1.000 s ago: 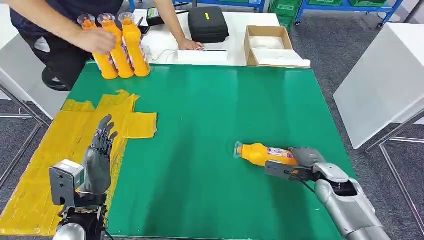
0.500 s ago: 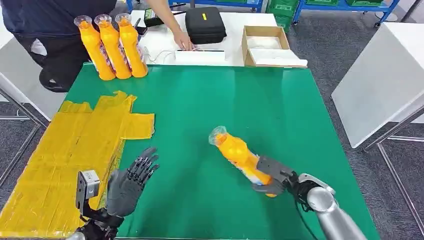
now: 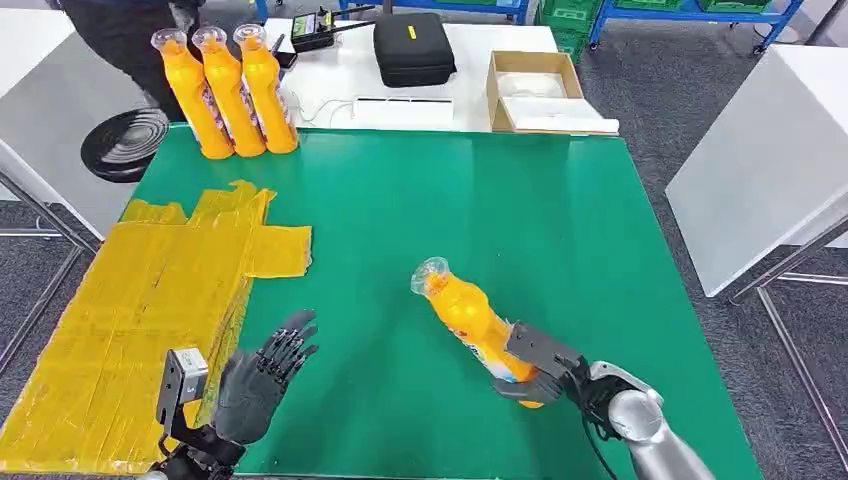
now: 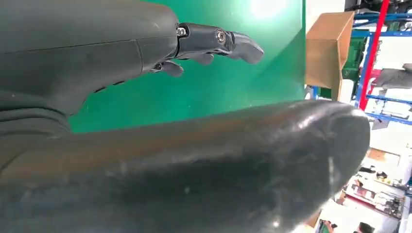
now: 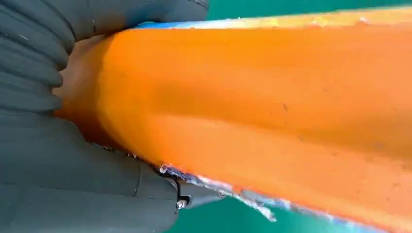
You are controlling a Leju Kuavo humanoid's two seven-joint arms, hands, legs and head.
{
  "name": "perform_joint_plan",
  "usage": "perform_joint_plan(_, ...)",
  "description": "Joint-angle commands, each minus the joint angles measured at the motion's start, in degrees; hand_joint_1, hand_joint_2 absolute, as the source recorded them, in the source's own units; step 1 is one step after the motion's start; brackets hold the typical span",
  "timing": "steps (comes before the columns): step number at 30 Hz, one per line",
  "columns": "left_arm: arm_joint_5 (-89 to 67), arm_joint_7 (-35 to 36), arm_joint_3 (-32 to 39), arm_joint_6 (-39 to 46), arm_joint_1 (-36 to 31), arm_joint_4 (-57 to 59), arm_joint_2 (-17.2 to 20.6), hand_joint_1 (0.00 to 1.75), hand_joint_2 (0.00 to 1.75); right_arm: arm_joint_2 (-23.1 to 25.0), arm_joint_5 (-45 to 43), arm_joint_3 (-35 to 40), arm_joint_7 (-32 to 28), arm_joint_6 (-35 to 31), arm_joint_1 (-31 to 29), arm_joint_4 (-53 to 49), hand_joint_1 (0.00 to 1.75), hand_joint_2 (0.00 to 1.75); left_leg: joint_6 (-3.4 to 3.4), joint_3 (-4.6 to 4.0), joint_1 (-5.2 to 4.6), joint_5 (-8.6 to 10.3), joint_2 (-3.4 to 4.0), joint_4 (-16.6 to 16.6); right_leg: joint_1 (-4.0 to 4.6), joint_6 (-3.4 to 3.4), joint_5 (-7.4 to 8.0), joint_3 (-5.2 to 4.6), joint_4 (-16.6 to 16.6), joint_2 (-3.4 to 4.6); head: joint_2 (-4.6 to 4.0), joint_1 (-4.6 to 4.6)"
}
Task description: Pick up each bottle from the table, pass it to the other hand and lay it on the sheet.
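My right hand (image 3: 540,368) grips an orange bottle (image 3: 468,318) by its lower body, lifted off the green table (image 3: 450,200) with its clear cap tilted up and to the left. The right wrist view shows the orange bottle (image 5: 272,107) close up, with grey fingers (image 5: 58,48) wrapped around it. Over the table's near left, beside the yellow sheet (image 3: 130,300), my left hand (image 3: 262,375) is open with fingers spread toward the bottle. The left wrist view shows the left hand's fingers (image 4: 214,41) extended over the green surface. Three more orange bottles (image 3: 228,90) stand upright at the far left corner.
A black round stool (image 3: 125,143) stands off the table's far left edge, with a person (image 3: 130,30) behind it. On the white table beyond lie a black case (image 3: 412,47), a cardboard box (image 3: 545,92) and a white power strip (image 3: 403,110). A white table (image 3: 770,160) stands at right.
My right hand lifted the bottle off the table and tilted its cap upward. My left hand swung from over the yellow sheet toward the middle. The person let go of the three bottles and stepped back.
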Motion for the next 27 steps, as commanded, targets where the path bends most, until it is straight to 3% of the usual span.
perform_joint_plan(1,-1.47,-2.57,-2.27,1.83,4.05,-3.35,-1.27,0.00,0.00,6.03,1.07,3.10,0.98,-10.90,6.67,-22.78,1.75,1.75,0.02,-0.09,-0.06,-0.03,0.00,0.02,-0.05,-0.11,-0.07,-0.14,0.14,0.06,0.00,-0.04)
perform_joint_plan(2,-2.74,-3.81,-3.23,1.85,4.02,-4.28,-1.08,0.00,1.75,5.75,1.36,4.07,1.42,-11.34,6.62,-24.29,1.75,1.75,0.03,-0.15,-0.08,-0.04,-0.07,0.05,-0.06,-0.14,-0.12,-0.20,0.21,0.00,0.00,0.00)
perform_joint_plan(7,-9.06,-5.79,-5.78,4.68,2.89,-7.15,-1.43,0.00,1.75,6.09,0.85,7.31,0.94,-11.39,6.73,-23.69,1.75,1.75,0.03,-0.44,-0.04,0.01,-0.16,-0.01,-0.02,-0.11,-0.10,-0.48,0.16,-0.12,0.00,-0.02)
perform_joint_plan(8,-15.50,-8.05,-6.84,6.81,2.34,-8.33,-1.88,0.00,1.75,5.71,0.34,9.59,-0.76,-10.18,5.74,-23.61,1.75,1.75,0.03,-0.48,-0.04,0.04,-0.16,-0.01,-0.03,-0.08,-0.08,-0.50,0.14,-0.17,0.00,-0.02)
perform_joint_plan(12,-14.92,-6.95,-9.15,6.80,1.38,-8.88,-1.94,0.00,1.75,5.82,-0.07,14.73,-0.19,-10.34,1.80,-24.49,1.75,1.75,0.04,-0.57,-0.04,0.03,-0.02,0.02,-0.06,-0.10,-0.04,-0.61,0.18,-0.02,0.00,-0.02)
perform_joint_plan(27,-14.70,-7.13,-9.26,7.09,1.42,-8.56,-1.57,0.00,1.75,5.41,-0.55,15.15,0.36,-10.86,1.24,-24.48,1.75,1.75,0.03,-0.61,-0.04,0.10,-0.12,-0.02,-0.05,-0.06,-0.02,-0.61,0.12,-0.13,0.00,-0.02)
